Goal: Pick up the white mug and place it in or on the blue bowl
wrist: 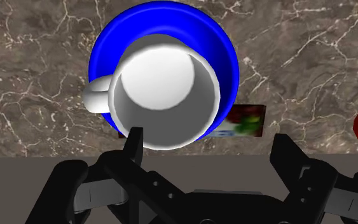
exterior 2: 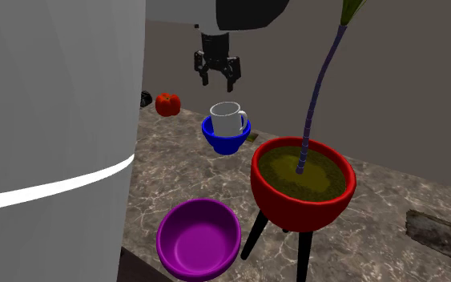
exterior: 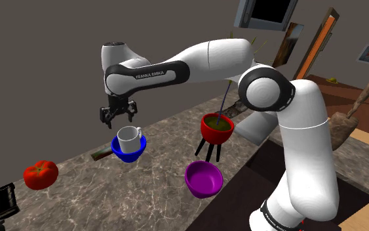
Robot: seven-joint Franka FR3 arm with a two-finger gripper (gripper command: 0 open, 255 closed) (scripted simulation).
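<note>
Counter [exterior: 78, 197] — one mug [exterior: 129, 138], one blue bowl [exterior: 125, 155]

Tomato [exterior: 40, 174], purple bowl [exterior: 204, 178], red planter [exterior: 216, 128]

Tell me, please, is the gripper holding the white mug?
No, the open gripper hangs above the mug, which stands upright in the blue bowl.

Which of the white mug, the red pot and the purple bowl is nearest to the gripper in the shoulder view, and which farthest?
1. White mug, directly under the open gripper, standing in the blue bowl.
2. Red pot on legs, off to the view's right.
3. Purple bowl, lower right, in front of the pot.
</note>
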